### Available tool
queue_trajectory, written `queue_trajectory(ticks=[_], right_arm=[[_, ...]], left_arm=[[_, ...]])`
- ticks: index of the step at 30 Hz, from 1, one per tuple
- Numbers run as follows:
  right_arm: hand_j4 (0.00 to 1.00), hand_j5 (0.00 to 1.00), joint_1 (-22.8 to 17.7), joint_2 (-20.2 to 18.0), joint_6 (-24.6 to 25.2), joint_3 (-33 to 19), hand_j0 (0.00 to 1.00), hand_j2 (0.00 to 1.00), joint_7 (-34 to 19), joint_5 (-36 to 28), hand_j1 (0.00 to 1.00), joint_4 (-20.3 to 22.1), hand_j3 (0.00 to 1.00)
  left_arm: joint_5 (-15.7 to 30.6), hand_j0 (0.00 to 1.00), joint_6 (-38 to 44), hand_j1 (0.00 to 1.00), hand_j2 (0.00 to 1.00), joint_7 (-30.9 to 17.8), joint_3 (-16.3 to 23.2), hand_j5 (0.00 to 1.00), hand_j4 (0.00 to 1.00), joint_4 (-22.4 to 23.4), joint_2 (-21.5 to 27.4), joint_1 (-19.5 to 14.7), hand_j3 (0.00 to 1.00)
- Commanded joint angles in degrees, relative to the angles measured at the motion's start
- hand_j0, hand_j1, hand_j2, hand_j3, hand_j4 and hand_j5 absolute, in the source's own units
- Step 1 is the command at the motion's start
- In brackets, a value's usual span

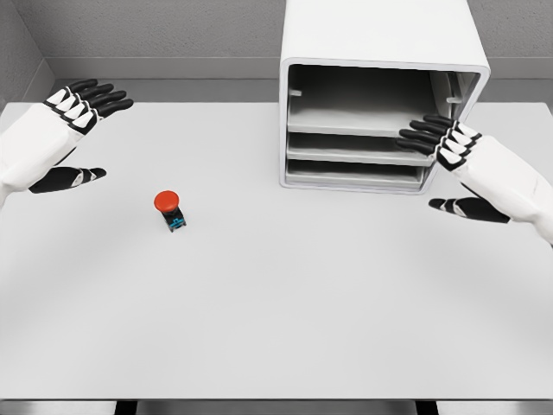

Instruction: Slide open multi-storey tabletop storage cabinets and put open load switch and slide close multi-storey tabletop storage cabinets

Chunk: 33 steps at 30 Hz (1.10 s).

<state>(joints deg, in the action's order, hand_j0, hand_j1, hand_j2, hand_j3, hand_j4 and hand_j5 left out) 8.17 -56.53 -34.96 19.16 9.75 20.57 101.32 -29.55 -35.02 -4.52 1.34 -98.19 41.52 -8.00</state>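
Looking down from the head camera, you see a broad, pale grey tabletop (276, 328) filling most of the frame, with a grey wall behind it. Toward the far right of the table stands the white, boxy multi-storey storage cabinet (380, 52) with rounded corners; its front faces you and shows three stacked grey drawer trays (354, 147), one above the other, set inside the white shell. On the left half of the table, well apart from the cabinet, you find the small load switch (170, 210): a round red button cap on top of a little dark body with a touch of blue at its base, lying on the bare surface and tilted slightly so the cap leans to the upper left. Nothing touches it. Your left hand (65, 130) comes in from the left edge, white on the back with black fingers, held above the table at the far left; its four fingers are stretched out together pointing right and the thumb hangs apart below them, so the hand is wide and holds nothing. The switch lies near it, lower and to the right. Your right hand (462, 164) comes in from the right edge and hovers just in front of the cabinet's right side, its black fingertips (419, 138) reaching across the opening at the level of the middle tray; whether they touch it you cannot tell. Its fingers are also extended, thumb spread below, gripping nothing.
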Motion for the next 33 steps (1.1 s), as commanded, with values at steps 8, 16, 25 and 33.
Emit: queue_trajectory(ticks=[8, 16, 25, 33], right_arm=[[1.0, 1.0, 0.62, -0.68, -0.04, 0.0, 1.0, 1.0, -0.34, -0.36, 1.0, 0.02, 1.0], [1.0, 1.0, 1.23, -0.07, -0.04, 0.79, 1.0, 1.0, -10.8, -0.36, 1.0, 0.02, 1.0], [1.0, 1.0, 4.48, 4.32, -0.04, 0.88, 1.0, 1.0, -18.01, -0.45, 1.0, 0.01, 1.0], [1.0, 1.0, 5.98, 5.82, -0.04, 0.88, 1.0, 1.0, -17.83, -1.85, 1.0, 0.02, 1.0]], left_arm=[[0.37, 1.0, 0.02, 1.0, 1.0, 0.04, -0.02, 1.0, 1.0, 0.1, 0.05, 0.0, 1.0], [0.11, 1.0, 0.02, 1.0, 1.0, -0.93, -0.02, 1.0, 1.0, 3.62, -1.18, 0.09, 1.0], [0.11, 1.0, 0.02, 1.0, 1.0, -0.93, -0.46, 1.0, 1.0, 4.58, -2.59, 0.18, 1.0], [0.19, 1.0, 0.02, 1.0, 1.0, -0.93, -0.46, 1.0, 1.0, 4.58, -2.59, 0.26, 1.0]])
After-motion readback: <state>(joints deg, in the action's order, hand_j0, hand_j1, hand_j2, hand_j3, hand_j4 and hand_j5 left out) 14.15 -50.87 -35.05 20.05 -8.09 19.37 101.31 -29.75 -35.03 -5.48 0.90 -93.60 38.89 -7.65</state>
